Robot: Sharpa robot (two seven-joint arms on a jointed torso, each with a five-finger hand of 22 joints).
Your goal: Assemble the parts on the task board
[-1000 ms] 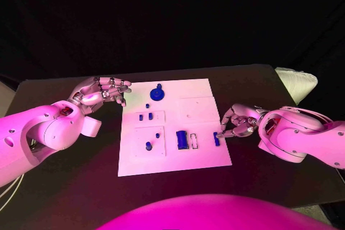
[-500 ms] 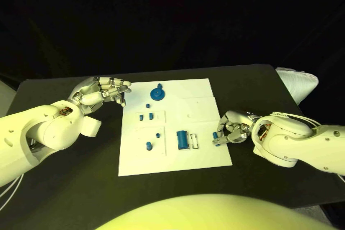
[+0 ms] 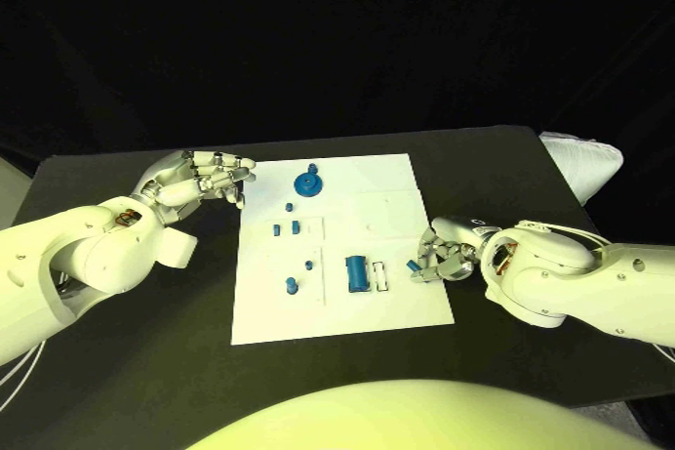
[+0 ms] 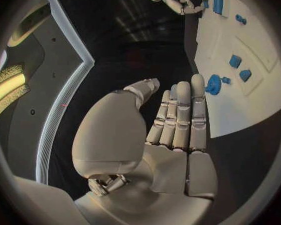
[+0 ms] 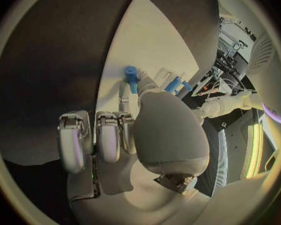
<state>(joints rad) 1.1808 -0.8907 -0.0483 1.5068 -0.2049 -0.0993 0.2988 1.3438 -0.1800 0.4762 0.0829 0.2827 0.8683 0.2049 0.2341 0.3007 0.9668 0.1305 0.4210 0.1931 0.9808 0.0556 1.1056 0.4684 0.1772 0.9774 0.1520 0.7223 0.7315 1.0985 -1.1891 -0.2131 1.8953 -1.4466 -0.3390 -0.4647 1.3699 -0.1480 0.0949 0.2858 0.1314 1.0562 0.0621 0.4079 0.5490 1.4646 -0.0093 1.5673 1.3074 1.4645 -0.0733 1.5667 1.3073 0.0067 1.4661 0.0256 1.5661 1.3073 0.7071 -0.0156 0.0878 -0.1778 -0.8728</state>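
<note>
Two bulky white arms with smooth, rounded shells enter from the left and right edges of the head view. Each ends in a silver hand: the left hand (image 3: 197,182) and the right hand (image 3: 448,248), built of jointed metallic segments with darker seams. Thin cables and a small reddish-orange fitting show at each wrist. The wrist views show broad, pale, matte palm casings and small screws near their base.
</note>
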